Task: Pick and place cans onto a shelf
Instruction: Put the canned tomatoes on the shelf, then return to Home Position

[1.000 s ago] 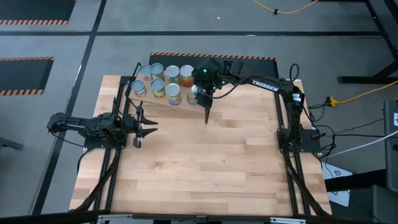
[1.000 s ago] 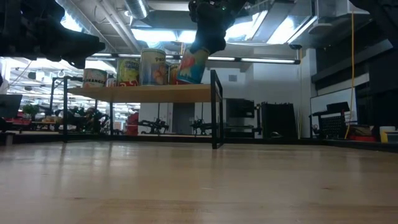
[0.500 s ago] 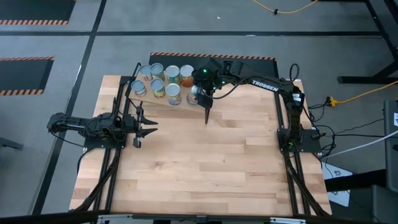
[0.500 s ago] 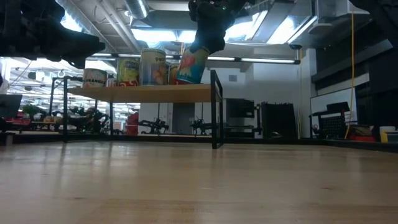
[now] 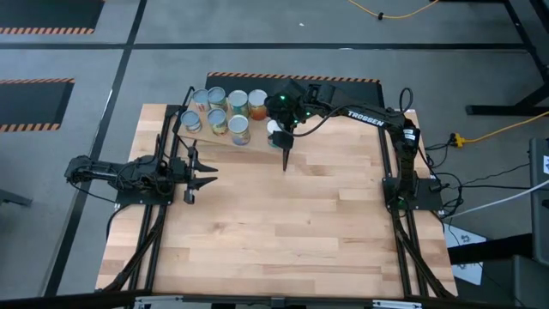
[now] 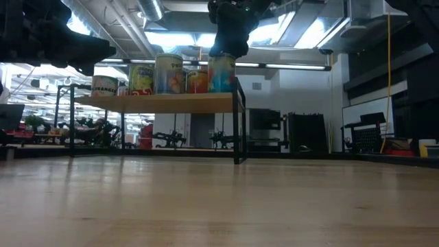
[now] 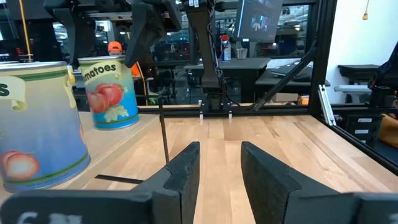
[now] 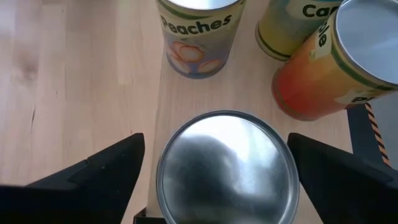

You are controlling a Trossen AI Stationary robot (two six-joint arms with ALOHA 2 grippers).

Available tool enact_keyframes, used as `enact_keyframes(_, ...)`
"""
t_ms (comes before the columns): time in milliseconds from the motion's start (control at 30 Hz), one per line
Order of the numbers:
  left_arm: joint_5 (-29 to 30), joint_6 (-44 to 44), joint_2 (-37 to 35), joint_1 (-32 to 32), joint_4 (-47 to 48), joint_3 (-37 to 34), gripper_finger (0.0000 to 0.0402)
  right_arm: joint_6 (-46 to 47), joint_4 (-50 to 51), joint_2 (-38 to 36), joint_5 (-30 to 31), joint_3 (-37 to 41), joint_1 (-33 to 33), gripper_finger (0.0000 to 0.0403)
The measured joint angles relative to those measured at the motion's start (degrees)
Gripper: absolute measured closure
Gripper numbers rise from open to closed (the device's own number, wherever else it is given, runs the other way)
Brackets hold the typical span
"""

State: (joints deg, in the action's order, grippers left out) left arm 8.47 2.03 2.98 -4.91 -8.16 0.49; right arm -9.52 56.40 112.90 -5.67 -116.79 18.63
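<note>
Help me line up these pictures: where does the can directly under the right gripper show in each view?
High: the can at the shelf's right end.
Low: rightmost can, upright beside the black divider.
Left wrist: can't tell.
Right wrist: silvery top between the open fingers.
Shared landmark: the shelf.

Right tool [image 5: 276, 130] hides newest can's [image 8: 227, 167] label; rear cans overlap.

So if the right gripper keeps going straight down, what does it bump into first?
Probably the silver top of the can right beneath the right gripper. Its open fingers flank that can on the shelf.
</note>
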Motion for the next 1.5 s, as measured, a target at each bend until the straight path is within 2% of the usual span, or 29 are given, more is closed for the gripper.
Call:
enact_keyframes(400, 0.01, 0.03, 0.00, 0.00, 0.00, 0.00, 0.0291, 0.00, 0.92, -0.33, -0.05, -0.77, 0.10, 0.0006)
enact_keyframes(500, 0.02, 0.01, 0.00, 0.00, 0.00, 0.00, 0.0291, 0.01, 2.69, -0.85, -0.88, -4.22, 0.28, 0.0006)
enact_keyframes(733, 0.00, 0.02, 0.00, 0.00, 0.00, 0.00, 0.0291, 0.01, 15.39, -1.01, -1.88, -16.85, 0.44, 0.0006)
enact_keyframes(800, 0.00, 0.01, 0.00, 0.01, 0.00, 0.00, 0.0291, 0.15, 17.75, -2.13, -1.71, -18.16, 0.44, 0.0006)
enact_keyframes(933, 0.01, 0.00, 0.00, 0.01, -0.02, 0.00, 0.0291, 0.95, 18.87, -7.74, -0.28, -13.89, -0.34, 0.0006)
enact_keyframes(1133, 0.00, 0.03, 0.00, 0.01, -0.03, 0.00, 0.0291, 3.24, 17.30, -17.75, 9.67, -2.24, -3.50, 0.0006)
enact_keyframes(1333, 0.01, 0.02, 0.00, 0.02, -0.04, 0.00, 0.0291, 8.49, 6.82, -32.94, 14.88, 20.13, -5.79, 0.0006)
enact_keyframes(1500, 0.01, 0.02, 0.00, 0.01, -0.03, 0.00, 0.0291, 12.73, -4.60, -46.03, 15.13, 39.43, -5.81, 0.0006)
